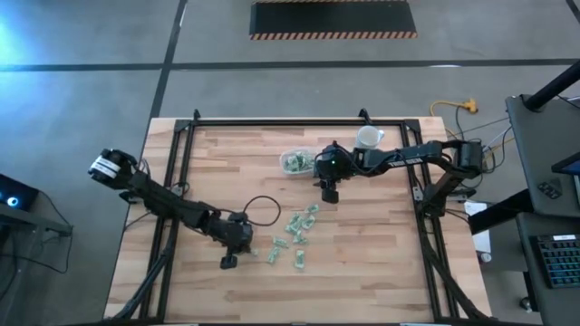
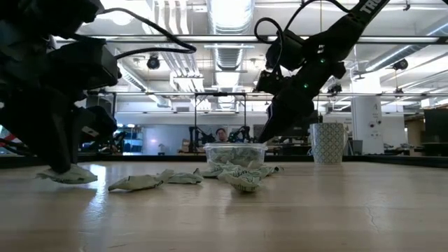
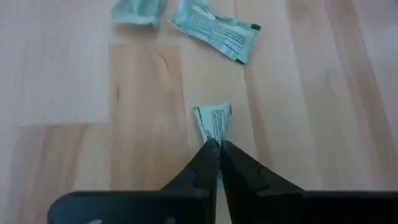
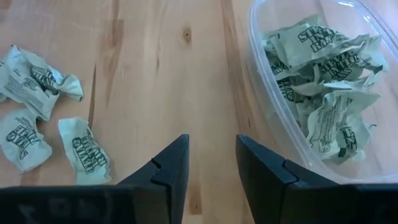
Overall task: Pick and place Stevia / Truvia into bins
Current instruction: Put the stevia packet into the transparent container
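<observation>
Several light green and white sweetener packets (image 1: 295,235) lie loose on the wooden table, also seen in the low view (image 2: 238,178). More packets (image 4: 323,93) lie inside the clear shallow container (image 1: 297,162). My left gripper (image 1: 230,260) is down at the table near the front left of the pile, shut on one crumpled packet (image 3: 213,121). My right gripper (image 4: 211,162) is open and empty above bare table, just beside the container's rim (image 4: 273,106), between it and the pile. My left gripper pinches the crumpled packet by its near end (image 3: 215,135) between the tips of its two fingers. The fingers slant down from above. In the low view the packet (image 2: 70,175) lies under the gripper on the table top.
A white patterned cup (image 1: 369,137) stands behind the container at the far right, also seen in the low view (image 2: 327,143). A black cable loop (image 1: 263,210) hangs in the air from the left arm. Two loose packets (image 3: 214,31) lie just ahead of my left gripper.
</observation>
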You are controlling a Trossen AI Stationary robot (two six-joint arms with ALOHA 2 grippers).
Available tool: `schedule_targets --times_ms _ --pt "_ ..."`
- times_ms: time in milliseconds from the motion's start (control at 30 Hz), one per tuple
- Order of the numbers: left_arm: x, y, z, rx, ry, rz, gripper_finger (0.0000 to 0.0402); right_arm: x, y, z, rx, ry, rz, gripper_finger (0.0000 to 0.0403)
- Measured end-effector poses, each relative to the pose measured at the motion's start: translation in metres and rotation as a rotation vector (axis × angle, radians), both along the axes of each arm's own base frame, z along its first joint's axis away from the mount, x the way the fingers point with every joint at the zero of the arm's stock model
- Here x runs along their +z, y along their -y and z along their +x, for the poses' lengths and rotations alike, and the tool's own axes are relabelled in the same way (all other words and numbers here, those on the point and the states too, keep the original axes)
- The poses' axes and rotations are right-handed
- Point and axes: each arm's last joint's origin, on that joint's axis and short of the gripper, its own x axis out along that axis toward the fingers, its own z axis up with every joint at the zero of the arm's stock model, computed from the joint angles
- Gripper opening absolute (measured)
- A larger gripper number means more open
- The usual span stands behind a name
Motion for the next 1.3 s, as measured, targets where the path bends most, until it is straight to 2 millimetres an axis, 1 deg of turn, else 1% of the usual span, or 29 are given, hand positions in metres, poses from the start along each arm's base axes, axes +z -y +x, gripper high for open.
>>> schedule_targets --times_ms 133,300,367,433,600,767,900,1000,1100,1167,1233,1300 --pt "0.005 -0.005 0.006 0.019 0.081 0.14 0.0001 -0.001 -0.002 -0.001 0.013 -0.014 0.022 0.0121" --pt "0.016 -0.024 0.019 0.131 0.193 0.458 0.0001 -0.002 -0.01 -0.001 0.088 -0.011 0.122 0.0122" --pt "0.02 -0.036 0.024 0.186 0.214 0.589 0.0001 -0.002 -0.014 -0.001 0.106 -0.014 0.149 0.012" --pt "0.025 -0.05 0.03 0.232 0.226 0.682 0.0001 -0.003 -0.019 0.0 0.122 -0.018 0.153 0.0119" --pt "0.039 -0.09 0.046 0.311 0.306 0.787 0.0001 -0.003 -0.032 0.002 0.152 -0.022 0.167 0.012" --pt "0.052 -0.134 0.053 0.337 0.424 0.794 0.0001 -0.003 -0.044 0.004 0.185 -0.025 0.171 0.0117" --pt "0.056 -0.17 0.049 0.373 0.472 0.751 0.0001 -0.002 -0.052 0.005 0.211 -0.027 0.171 0.0112" --pt "0.056 -0.191 0.046 0.376 0.502 0.703 0.0001 -0.002 -0.055 0.006 0.22 -0.026 0.17 0.0108" --pt "0.052 -0.208 0.045 0.355 0.533 0.617 0.0001 -0.002 -0.056 0.006 0.224 -0.022 0.169 0.0105" --pt "0.049 -0.218 0.049 0.341 0.543 0.561 0.0001 -0.002 -0.056 0.006 0.225 -0.019 0.168 0.0103" --pt "0.042 -0.225 0.056 0.32 0.522 0.518 0.0001 -0.002 -0.056 0.006 0.222 -0.018 0.169 0.0101" --pt "0.035 -0.229 0.067 0.298 0.511 0.481 0.0001 -0.002 -0.056 0.006 0.222 -0.018 0.168 0.01"
